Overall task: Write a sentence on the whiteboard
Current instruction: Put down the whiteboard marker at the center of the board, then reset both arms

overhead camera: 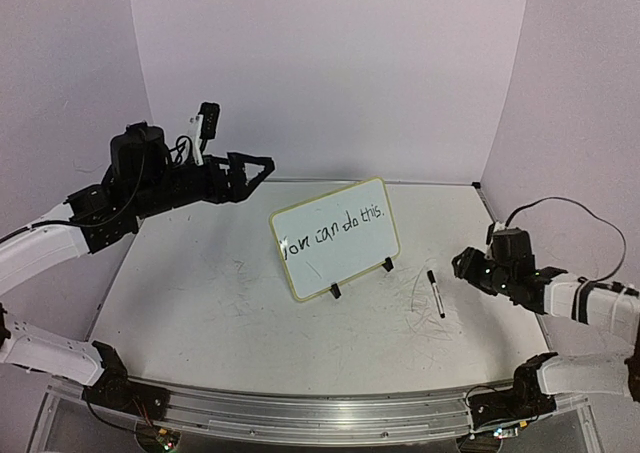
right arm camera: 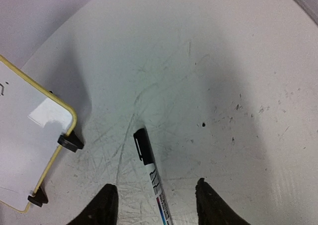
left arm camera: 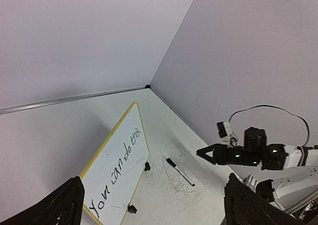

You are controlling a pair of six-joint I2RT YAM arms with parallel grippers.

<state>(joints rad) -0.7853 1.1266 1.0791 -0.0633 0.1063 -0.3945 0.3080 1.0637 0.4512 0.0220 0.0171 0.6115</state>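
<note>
- Black marker lettering, the sentence (overhead camera: 335, 231) "You can do this.", ran across the whiteboard (overhead camera: 345, 265); the writing looked complete.
- Whiteboard stood mid-table (overhead camera: 200, 303), tilted back on its two black feet (overhead camera: 388, 265), yellow rim intact, face toward the arms.
- Marker pen (overhead camera: 436, 293) lay flat on the table just right of the whiteboard, apart from its nearer foot.
- Right gripper (right arm camera: 154, 185) hung raised above the table to the right of the pen, jaws parted and clear of the barrel, gripping nothing; the pen's black clipped end pointed away from the fingers (right arm camera: 105, 205).
- Left gripper (overhead camera: 255, 168) hung raised to the left of the whiteboard and above it, jaws spread wide, empty.
- Step in hand, as judged: clear the right arm away from the set-down pen.
- To do it well: stay raised during any sideways travel, so neither finger clips the barrel and rolls it.
- Keep the jaws parted until well away from the pen.
- Pull back away from the whiteboard, not toward it; a nudge on the feet could tip the board or smear the lettering.
- Left arm was well apart from the whiteboard and probably needs no move.
</note>
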